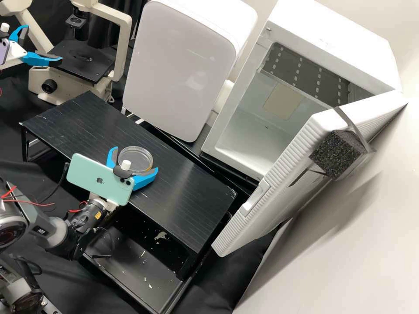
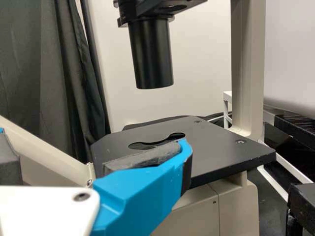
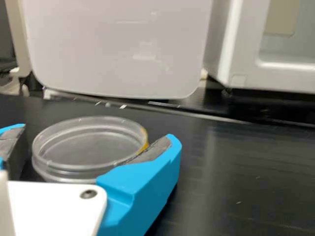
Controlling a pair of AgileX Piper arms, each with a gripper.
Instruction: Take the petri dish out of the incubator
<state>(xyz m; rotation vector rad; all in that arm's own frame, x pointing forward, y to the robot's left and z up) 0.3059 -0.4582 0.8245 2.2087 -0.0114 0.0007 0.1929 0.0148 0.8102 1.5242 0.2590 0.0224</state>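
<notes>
R gripper (image 1: 135, 159) w/ fingers spread astride petri dish (image 1: 139, 152) on blk stand (image 1: 187, 187); L gripper (image 1: 43, 43), fingers spread, nr microscope (image 1: 125, 43).

Petri dish (image 3: 88, 147) lies flat; end effector (image 1: 135, 159) spread around it.

Pale wall (image 1: 403, 26), dark hanging curtain (image 2: 44, 73)

The high view looks down aslant, from farthest back, on the black stand (image 1: 187, 192). Low and close, the left wrist view faces the microscope (image 1: 83, 67), upper left in the high view. The right wrist view skims the stand toward the white cabinet (image 1: 174, 65); its cut-off upper right probably shares the open incubator (image 1: 336, 48).
</notes>
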